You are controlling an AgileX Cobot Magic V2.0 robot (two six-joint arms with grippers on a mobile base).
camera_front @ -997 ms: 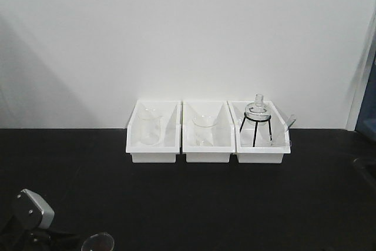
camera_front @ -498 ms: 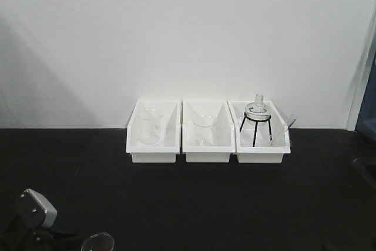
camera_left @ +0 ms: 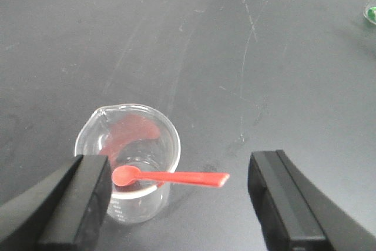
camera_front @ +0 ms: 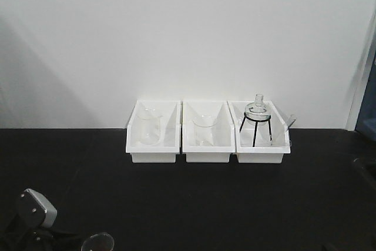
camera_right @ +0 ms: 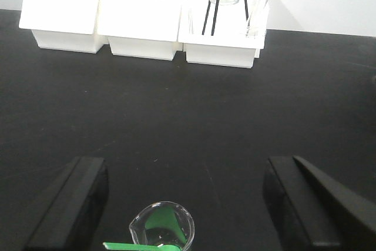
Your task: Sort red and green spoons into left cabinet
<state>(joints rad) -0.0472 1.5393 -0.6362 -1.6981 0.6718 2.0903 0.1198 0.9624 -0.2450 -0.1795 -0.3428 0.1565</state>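
Observation:
In the left wrist view a red spoon (camera_left: 170, 176) lies across the rim of a small glass beaker (camera_left: 130, 157), bowl inside, handle sticking out to the right. My left gripper (camera_left: 179, 201) is open, its jaws either side of the beaker and spoon, touching neither. In the right wrist view a green spoon (camera_right: 141, 246) rests on a second glass beaker (camera_right: 163, 226) at the bottom edge. My right gripper (camera_right: 185, 204) is open above it, empty. The left white bin (camera_front: 153, 155) stands at the back and holds a glass beaker.
Three white bins stand in a row against the wall: left, middle (camera_front: 205, 154) with a beaker, right (camera_front: 261, 152) with a flask on a black tripod. The table top is black. The left arm's body (camera_front: 32, 210) shows at the bottom left.
The left arm's body at the bottom left has shifted slightly to the right in the front view. Nothing else has moved.

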